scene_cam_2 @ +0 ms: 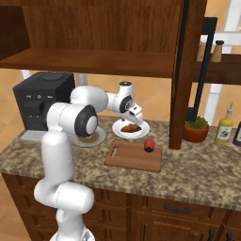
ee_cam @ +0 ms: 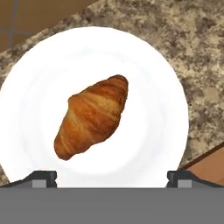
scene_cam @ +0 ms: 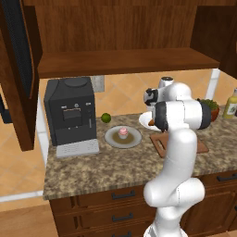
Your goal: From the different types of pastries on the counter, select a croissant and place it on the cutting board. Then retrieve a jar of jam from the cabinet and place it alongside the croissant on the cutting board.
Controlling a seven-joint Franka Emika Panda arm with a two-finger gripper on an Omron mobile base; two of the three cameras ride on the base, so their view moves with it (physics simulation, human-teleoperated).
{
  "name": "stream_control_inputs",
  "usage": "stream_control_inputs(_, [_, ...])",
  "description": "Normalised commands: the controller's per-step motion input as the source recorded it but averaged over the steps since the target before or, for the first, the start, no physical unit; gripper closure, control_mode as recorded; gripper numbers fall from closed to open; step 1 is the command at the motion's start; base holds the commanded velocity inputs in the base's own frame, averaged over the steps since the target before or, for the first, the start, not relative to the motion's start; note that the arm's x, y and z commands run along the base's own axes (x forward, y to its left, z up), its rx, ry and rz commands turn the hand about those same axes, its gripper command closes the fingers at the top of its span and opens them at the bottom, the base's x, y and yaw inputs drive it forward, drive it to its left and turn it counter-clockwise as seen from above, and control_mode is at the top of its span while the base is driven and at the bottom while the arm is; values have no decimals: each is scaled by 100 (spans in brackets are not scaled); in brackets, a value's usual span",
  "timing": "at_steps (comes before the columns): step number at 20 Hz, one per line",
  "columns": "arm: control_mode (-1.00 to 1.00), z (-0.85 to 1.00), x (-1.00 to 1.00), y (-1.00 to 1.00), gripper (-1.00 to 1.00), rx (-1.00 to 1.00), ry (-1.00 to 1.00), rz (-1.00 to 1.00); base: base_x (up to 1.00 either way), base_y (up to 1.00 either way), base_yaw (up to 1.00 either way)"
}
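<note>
The golden-brown croissant (ee_cam: 92, 115) lies on a white plate (ee_cam: 153, 87) on the granite counter (scene_cam_2: 197, 164). My gripper (ee_cam: 113, 178) hangs open just above it, with one fingertip to each side and nothing between them. From the right base view the gripper (scene_cam_2: 133, 118) hovers over the croissant (scene_cam_2: 131, 127). The cutting board (scene_cam_2: 132, 157) lies in front of the plate, and a small red and dark jar of jam (scene_cam_2: 149, 145) stands at its far right edge. The pink-frosted cupcake (scene_cam: 123, 133) sits on a round grey plate (scene_cam: 111, 139). The cabinet (scene_cam: 125, 62) above shows a bare shelf.
A black coffee machine (scene_cam: 71, 115) stands at the left with a lime (scene_cam: 106, 117) beside it. A potted plant (scene_cam_2: 196, 128) and a yellowish bottle (scene_cam_2: 224, 127) stand at the right. An open cabinet door (scene_cam_2: 187, 70) hangs down close to the board's right end.
</note>
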Motion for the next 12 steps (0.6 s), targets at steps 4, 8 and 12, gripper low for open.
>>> stream_control_inputs(4, [-100, 0, 49, -21, -100, -3, 0, -4, 0, 0, 0])
stream_control_inputs(8, [-100, -1, 52, 0, -100, -1, 0, -8, 0, 0, 0])
stream_control_inputs(12, [-100, -16, 28, -6, -100, 0, 2, -10, 0, 0, 0])
